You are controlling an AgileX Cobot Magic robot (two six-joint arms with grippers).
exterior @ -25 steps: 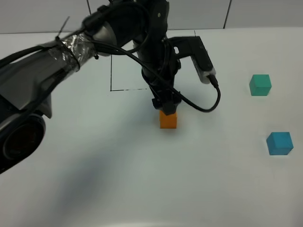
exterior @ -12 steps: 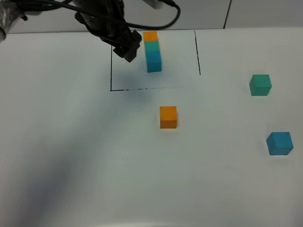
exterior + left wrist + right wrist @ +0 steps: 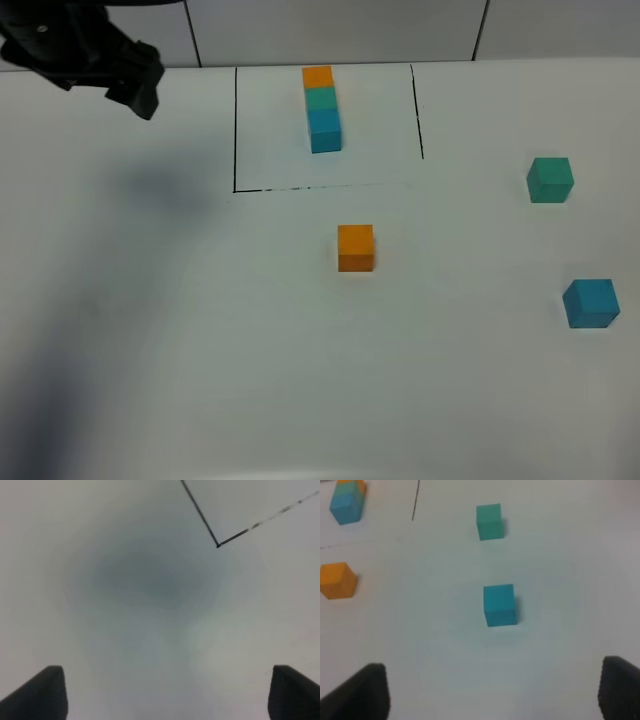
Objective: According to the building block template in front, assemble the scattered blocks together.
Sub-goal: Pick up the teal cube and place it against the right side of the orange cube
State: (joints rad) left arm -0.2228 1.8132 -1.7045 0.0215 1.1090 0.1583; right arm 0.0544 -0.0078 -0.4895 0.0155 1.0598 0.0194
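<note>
The building block template (image 3: 322,108) is a row of orange, teal-green and blue cubes inside a thin black rectangle (image 3: 235,130) at the back centre. The loose orange cube (image 3: 355,247) sits just in front of the rectangle. The teal-green cube (image 3: 549,180) and the blue cube (image 3: 590,303) lie apart at the right. My left gripper (image 3: 140,95) hangs open and empty at the far back left, over bare table near the rectangle's corner (image 3: 218,545). My right gripper (image 3: 490,700) is open and empty, with the blue cube (image 3: 499,605), teal-green cube (image 3: 489,521) and orange cube (image 3: 337,580) ahead of it.
The white table (image 3: 200,350) carries only the cubes and the drawn frame. A tiled wall (image 3: 400,30) runs along the back edge. The template also shows in a corner of the right wrist view (image 3: 347,500).
My left gripper has let go of the orange cube and drawn back up and to the far left. The orange cube stays in front of the rectangle. The template is now uncovered.
</note>
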